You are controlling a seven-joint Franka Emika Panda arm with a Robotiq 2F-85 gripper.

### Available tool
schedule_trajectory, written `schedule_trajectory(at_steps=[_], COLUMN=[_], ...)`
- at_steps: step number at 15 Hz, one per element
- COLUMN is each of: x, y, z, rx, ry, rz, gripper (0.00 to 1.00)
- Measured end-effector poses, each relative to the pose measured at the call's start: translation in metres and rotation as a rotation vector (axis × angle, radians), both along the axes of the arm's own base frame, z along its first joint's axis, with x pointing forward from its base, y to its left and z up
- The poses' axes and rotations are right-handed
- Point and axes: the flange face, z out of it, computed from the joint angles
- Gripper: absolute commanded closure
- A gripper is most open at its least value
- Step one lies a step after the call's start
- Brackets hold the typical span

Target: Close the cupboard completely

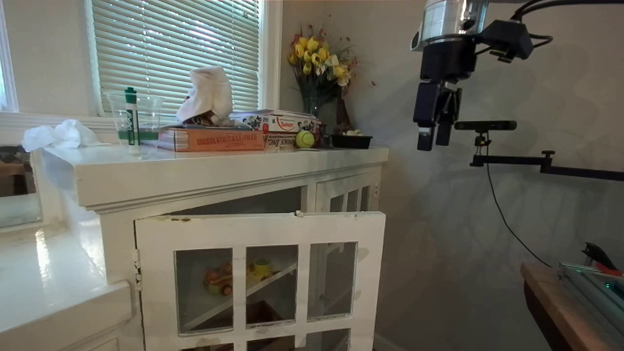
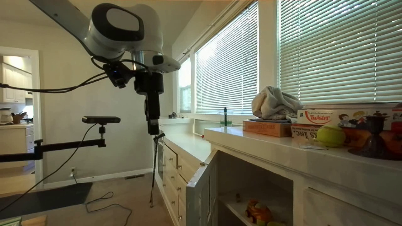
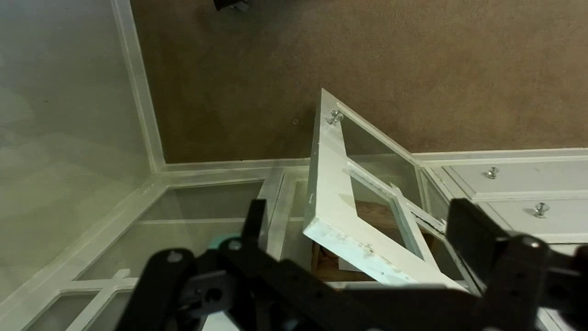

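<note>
The white cupboard [image 1: 234, 168] shows in both exterior views [image 2: 251, 146]. Its glass-paned door [image 1: 253, 229] stands open, swung out on its hinges. In an exterior view the door [image 2: 196, 185] is seen nearly edge-on, with the dark inside and a toy on the shelf visible. In the wrist view the door [image 3: 333, 184] angles out, with a clear knob [image 3: 335, 116] near its free edge. My gripper [image 1: 434, 139] points down, higher than the cupboard top and away from the door. It also hangs there in an exterior view [image 2: 153, 128]. Its fingers [image 3: 363, 220] are wide apart and hold nothing.
On the cupboard top are an orange box [image 1: 219, 140], a Twister box [image 2: 326, 116], a tennis ball [image 1: 305, 139], a cup with a green marker [image 1: 131, 117] and a crumpled cloth [image 1: 207, 95]. A camera on a black arm [image 1: 485, 125] stands near the gripper. A table edge [image 1: 551, 292] juts in.
</note>
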Motion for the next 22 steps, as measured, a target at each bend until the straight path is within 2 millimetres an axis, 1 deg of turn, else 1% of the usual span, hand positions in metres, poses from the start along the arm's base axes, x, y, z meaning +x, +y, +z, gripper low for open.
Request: schedule_trajectory(at_steps=[2, 4, 6, 9, 12, 15, 22], x=[0.006, 0.017, 0.028, 0.039, 0.048, 0.058, 0.075], y=[-0.002, -0.012, -0.029, -0.056, -0.072, -0.074, -0.060], z=[-0.001, -0.006, -0.016, -0.036, -0.050, -0.056, -0.068], rx=[0.005, 0.019, 0.030, 0.041, 0.054, 0.071, 0.161], ry=[-0.035, -0.095, -0.133, -0.119, -0.073, -0.055, -0.002], rz=[0.002, 0.032, 0.096, 0.239, 0.399, 0.561, 0.919], gripper=[0.00, 0.00, 0.00, 0.00, 0.00, 0.00, 0.00])
